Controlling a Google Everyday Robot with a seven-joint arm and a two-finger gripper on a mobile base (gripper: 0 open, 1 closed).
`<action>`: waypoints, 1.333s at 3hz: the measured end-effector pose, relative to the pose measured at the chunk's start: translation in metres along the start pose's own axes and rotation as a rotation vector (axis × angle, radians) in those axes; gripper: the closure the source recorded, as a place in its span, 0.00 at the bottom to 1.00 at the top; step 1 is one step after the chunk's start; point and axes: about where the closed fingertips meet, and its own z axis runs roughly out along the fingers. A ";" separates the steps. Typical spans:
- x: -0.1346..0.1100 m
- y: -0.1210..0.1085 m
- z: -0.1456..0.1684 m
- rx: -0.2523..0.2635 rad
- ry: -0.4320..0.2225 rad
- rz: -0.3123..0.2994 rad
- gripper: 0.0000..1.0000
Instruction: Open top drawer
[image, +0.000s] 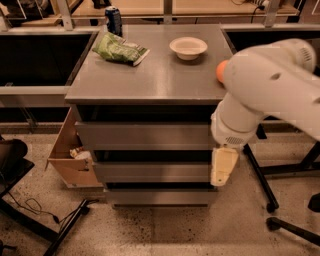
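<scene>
The top drawer (145, 136) is the widest grey metal front, just under the cabinet top (150, 80), and it sits flush and shut. Two shorter drawer fronts lie below it. My white arm (265, 85) reaches in from the right across the cabinet's right side. My gripper (223, 166) hangs down cream-coloured in front of the right end of the middle drawer, just below the top drawer's right end.
On the cabinet top are a green bag (118, 48), a white bowl (188, 47), a soda can (113, 19) and an orange (220, 71) half hidden by my arm. A cardboard box (70, 157) stands at the left. Chair legs (270, 202) are at the right.
</scene>
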 end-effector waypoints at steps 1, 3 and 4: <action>-0.002 -0.020 0.054 0.027 0.027 -0.024 0.00; -0.001 -0.073 0.123 0.031 0.035 -0.009 0.00; 0.001 -0.099 0.147 0.006 0.038 0.023 0.00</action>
